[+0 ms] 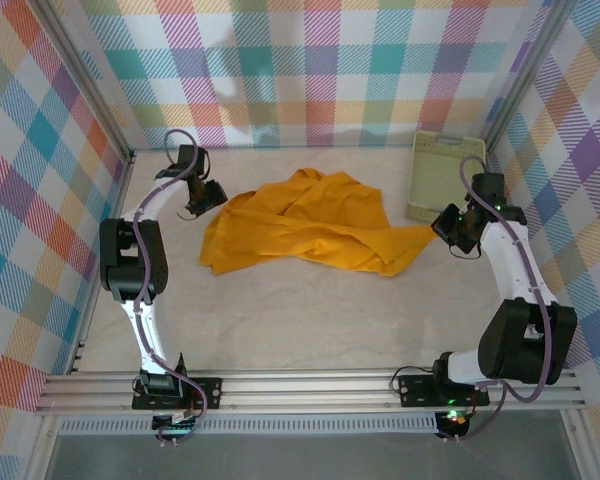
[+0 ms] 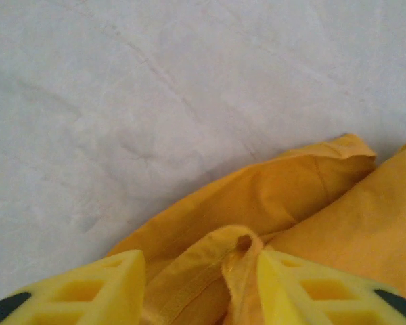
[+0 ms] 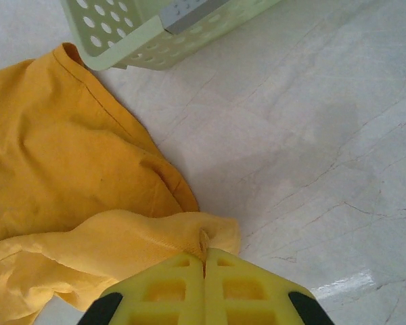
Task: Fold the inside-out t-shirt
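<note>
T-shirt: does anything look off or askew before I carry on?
The t-shirt lies crumpled and bunched, not spread flat. The right gripper pinches one corner. The left gripper stands open around a hem fold, not clamping it. Nothing looks torn or spilled.

A: What colour is the t-shirt [image 1: 310, 230]?
B: Plain mustard yellow, shading darker in the creases just ahead of the right gripper's fingers [image 3: 166, 290].
A: And those fingers?
B: Bright yellow with dark patches at the outer corners. The left gripper's fingers [image 2: 95, 291] match.
A: Beyond the right fingers?
B: A pale green basket [image 3: 122, 34] dotted with holes, with a grey strip [image 3: 193, 9]. The table [image 1: 310, 320] is off-white and faintly veined, the walls [image 1: 310, 60] pastel plaid, and the arms [image 1: 510, 270] black and white with purple cables [image 1: 550, 340].
</note>
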Action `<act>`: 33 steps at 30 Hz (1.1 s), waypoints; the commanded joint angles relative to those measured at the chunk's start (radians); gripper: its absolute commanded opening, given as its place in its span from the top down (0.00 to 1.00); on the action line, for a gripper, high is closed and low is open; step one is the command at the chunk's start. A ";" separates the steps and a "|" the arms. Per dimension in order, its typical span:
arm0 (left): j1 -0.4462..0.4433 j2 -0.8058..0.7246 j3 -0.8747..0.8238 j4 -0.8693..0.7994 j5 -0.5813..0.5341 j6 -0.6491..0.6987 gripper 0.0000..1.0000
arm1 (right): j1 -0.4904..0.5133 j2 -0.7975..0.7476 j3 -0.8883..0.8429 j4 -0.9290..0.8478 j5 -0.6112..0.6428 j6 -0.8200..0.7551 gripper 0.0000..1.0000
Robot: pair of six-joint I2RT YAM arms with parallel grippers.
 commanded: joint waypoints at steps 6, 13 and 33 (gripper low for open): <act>-0.061 -0.071 -0.092 -0.035 0.008 0.036 0.47 | 0.017 0.024 0.022 0.023 0.021 0.000 1.00; -0.064 -0.028 -0.109 -0.010 0.039 0.020 0.62 | 0.019 0.023 0.016 0.023 0.035 -0.003 1.00; 0.177 -0.891 -0.085 -0.103 0.181 -0.094 1.00 | 0.012 -0.229 0.614 -0.304 0.132 -0.045 1.00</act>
